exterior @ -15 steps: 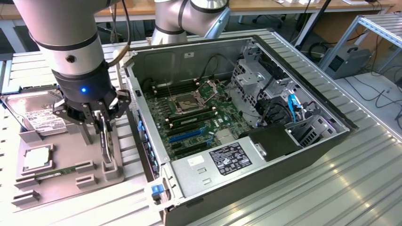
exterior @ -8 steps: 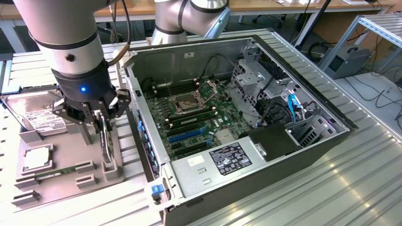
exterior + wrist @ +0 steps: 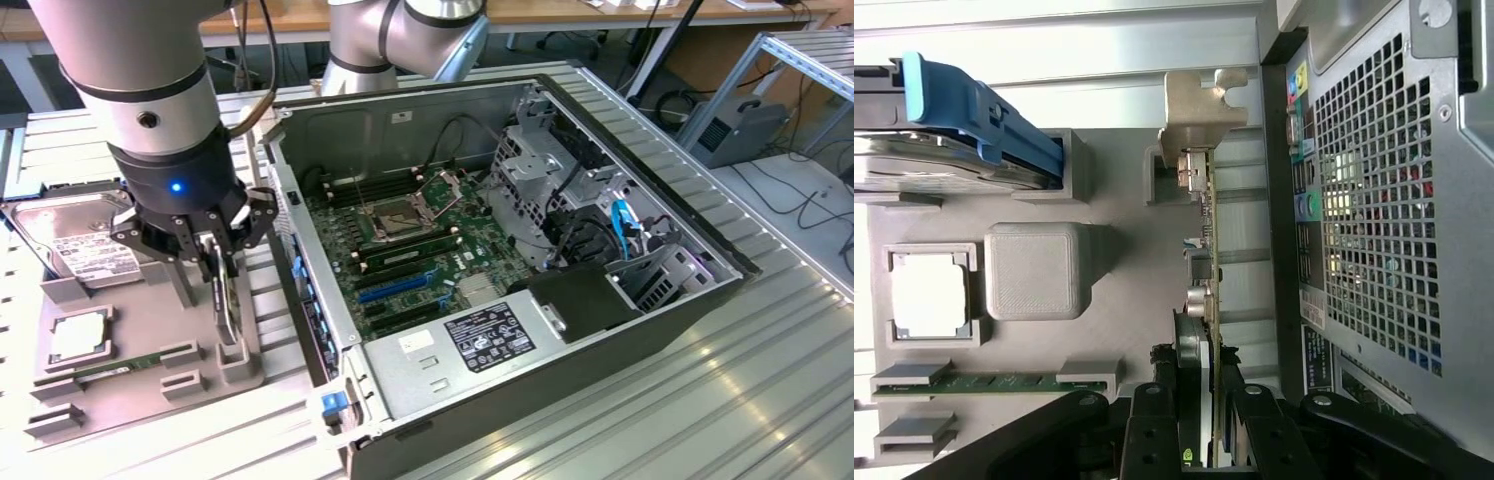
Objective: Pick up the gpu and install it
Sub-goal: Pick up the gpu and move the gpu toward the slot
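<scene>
1. One gpu [image 3: 230,315] [image 3: 1206,250] is held on edge above a slot at the gray tray's [image 3: 147,300] edge nearest the computer case [image 3: 667,320], its metal bracket [image 3: 1199,110] at one end.
2. One hand [image 3: 222,285] [image 3: 1204,440], narrow, clasps both faces of the gpu and hides part of the card in the wrist view.
3. One hard drive [image 3: 83,250], partly behind the arm, lies at the tray's far corner.
4. One processor chip [image 3: 78,337] and one memory stick [image 3: 127,362] lie near the tray's other edge.
5. One table [image 3: 747,400] carries the tray and case.
</scene>
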Available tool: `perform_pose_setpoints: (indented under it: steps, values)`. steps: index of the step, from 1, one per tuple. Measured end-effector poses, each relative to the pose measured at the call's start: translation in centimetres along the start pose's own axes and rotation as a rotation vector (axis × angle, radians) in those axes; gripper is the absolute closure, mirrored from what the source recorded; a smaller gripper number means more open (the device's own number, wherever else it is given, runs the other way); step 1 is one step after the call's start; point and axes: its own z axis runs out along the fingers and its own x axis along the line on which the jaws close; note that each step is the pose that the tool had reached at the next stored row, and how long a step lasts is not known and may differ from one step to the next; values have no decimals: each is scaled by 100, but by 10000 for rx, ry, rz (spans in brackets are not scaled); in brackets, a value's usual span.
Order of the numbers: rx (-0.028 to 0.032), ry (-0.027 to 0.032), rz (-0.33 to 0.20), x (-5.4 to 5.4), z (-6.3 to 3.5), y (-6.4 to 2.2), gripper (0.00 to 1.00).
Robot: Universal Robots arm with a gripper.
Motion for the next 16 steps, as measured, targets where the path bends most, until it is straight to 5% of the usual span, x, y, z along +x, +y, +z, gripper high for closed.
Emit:
perform_pose_setpoints:
  steps: [16]
  values:
    - [0, 1, 0, -1, -48, 1, 73]
